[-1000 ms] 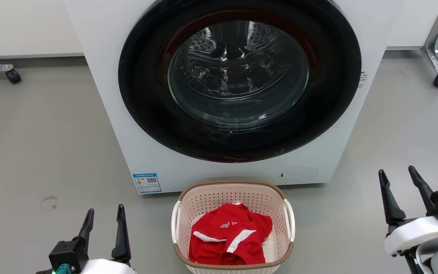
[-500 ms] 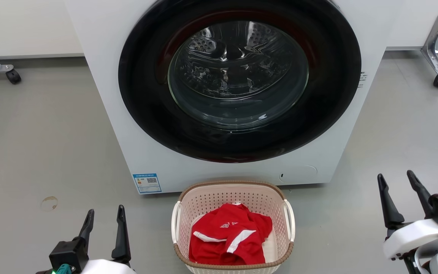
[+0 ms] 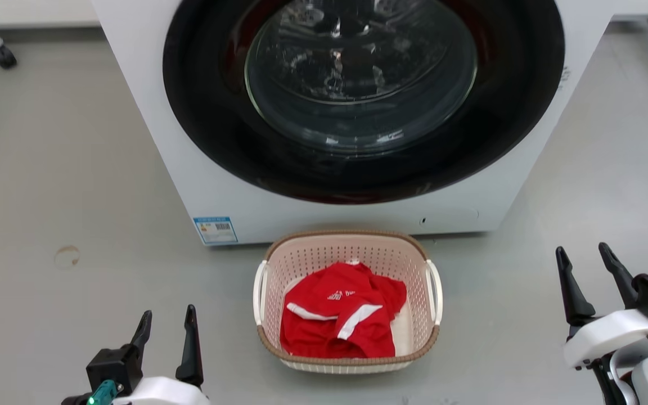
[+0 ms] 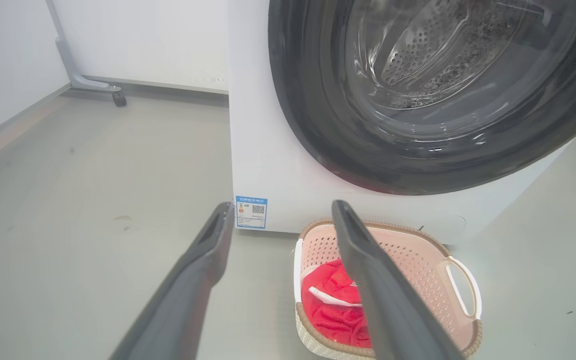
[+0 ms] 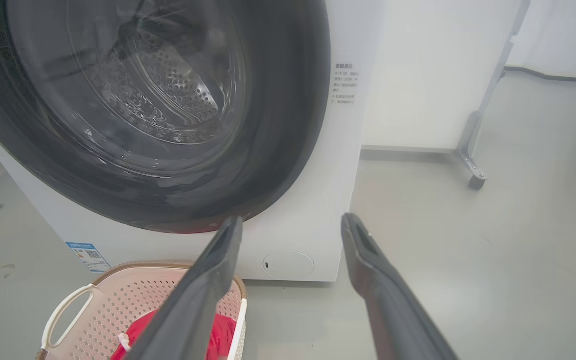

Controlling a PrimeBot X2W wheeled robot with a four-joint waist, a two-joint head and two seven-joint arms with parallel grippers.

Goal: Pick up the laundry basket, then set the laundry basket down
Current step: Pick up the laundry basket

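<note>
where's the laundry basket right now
Head view, bottom centre: the laundry basket sits on the floor just in front of the washing machine, between the left end effector and the right end effector, touching neither.

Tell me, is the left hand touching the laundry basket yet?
Apart. The head view shows a strip of bare floor between the open left hand and the laundry basket.

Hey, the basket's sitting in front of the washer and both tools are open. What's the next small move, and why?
Likely swing both arms inward to the laundry basket: left tool toward its left handle, right tool toward its right handle. Both tools are open, empty and well off to either side, and the basket sits untouched on the floor.
</note>
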